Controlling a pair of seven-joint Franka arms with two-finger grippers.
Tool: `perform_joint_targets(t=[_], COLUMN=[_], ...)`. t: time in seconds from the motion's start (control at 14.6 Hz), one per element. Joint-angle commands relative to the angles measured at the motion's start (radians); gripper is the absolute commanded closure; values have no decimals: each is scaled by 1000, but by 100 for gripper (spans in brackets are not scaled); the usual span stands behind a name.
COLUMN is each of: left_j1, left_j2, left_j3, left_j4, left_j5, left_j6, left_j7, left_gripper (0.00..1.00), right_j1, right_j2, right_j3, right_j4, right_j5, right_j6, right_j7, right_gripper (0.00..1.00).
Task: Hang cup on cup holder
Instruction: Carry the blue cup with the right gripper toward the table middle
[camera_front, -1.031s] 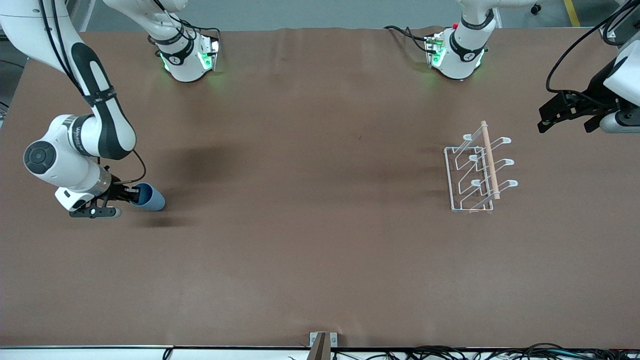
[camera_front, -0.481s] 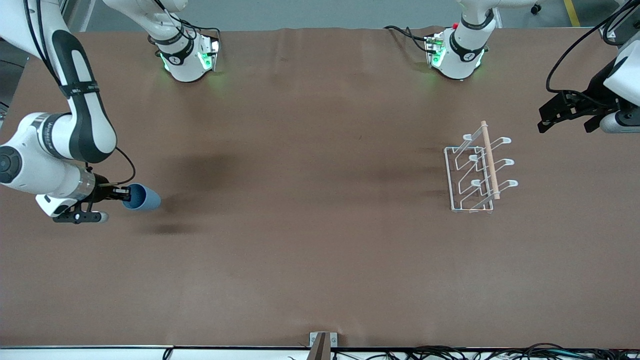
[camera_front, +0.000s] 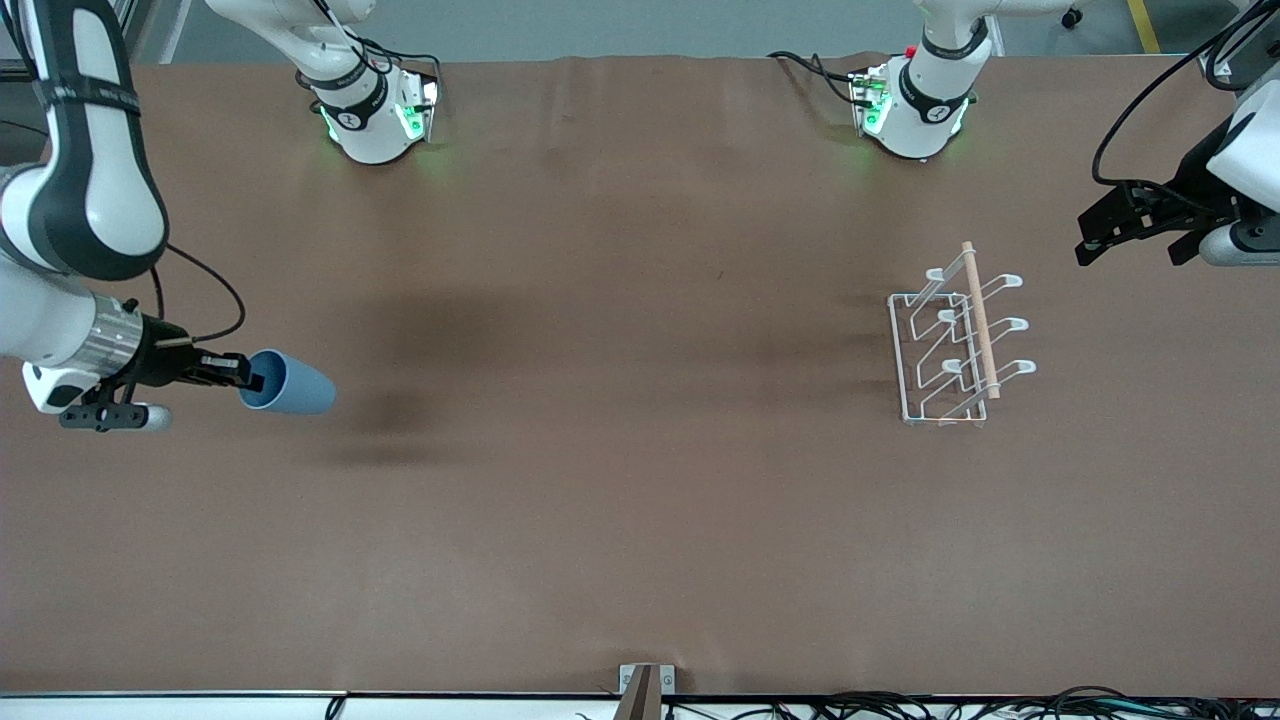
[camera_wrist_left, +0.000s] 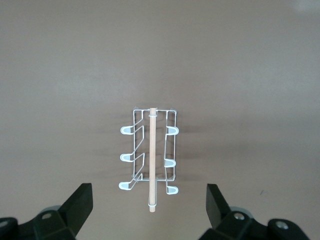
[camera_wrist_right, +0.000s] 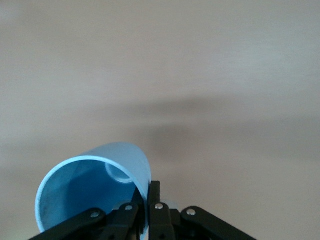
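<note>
The light-blue cup (camera_front: 290, 384) hangs on its side above the table at the right arm's end, its shadow on the cloth below. My right gripper (camera_front: 243, 377) is shut on the cup's rim, one finger inside and one outside; the right wrist view shows the cup (camera_wrist_right: 95, 187) with the right gripper (camera_wrist_right: 146, 197) pinching its wall. The white wire cup holder (camera_front: 958, 338) with its wooden rod stands at the left arm's end. My left gripper (camera_front: 1125, 228) hovers open beside the holder, toward the table's end. In the left wrist view the cup holder (camera_wrist_left: 150, 157) lies ahead of the open left gripper (camera_wrist_left: 149, 207).
Brown cloth covers the table (camera_front: 620, 480). The two arm bases (camera_front: 372, 115) (camera_front: 915, 105) stand at the edge farthest from the front camera. A small bracket (camera_front: 646, 685) and cables sit at the nearest edge.
My right gripper has lifted the cup off the table and swung it toward the table's middle; its shadow has separated from it. The left arm has not moved.
</note>
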Motion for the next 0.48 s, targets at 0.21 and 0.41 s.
perform_joint_targets(t=[0.21,0.41], left_j1=[-5,-5], left_j2=[-7,4], left_j3=[-1,-1], left_j4=[7,29], left_j5=[0,-1], left_j6=[-8,-8], left_j7=[71,215], left_gripper=[0,0], right_j1=[46,66], right_j2=[-24,-24], right_j3=[115,181], right_j4=[-46,-71], right_j5=[321,508], right_j6=[8,20], right_j7=[3,-5], right_gripper=[100,100])
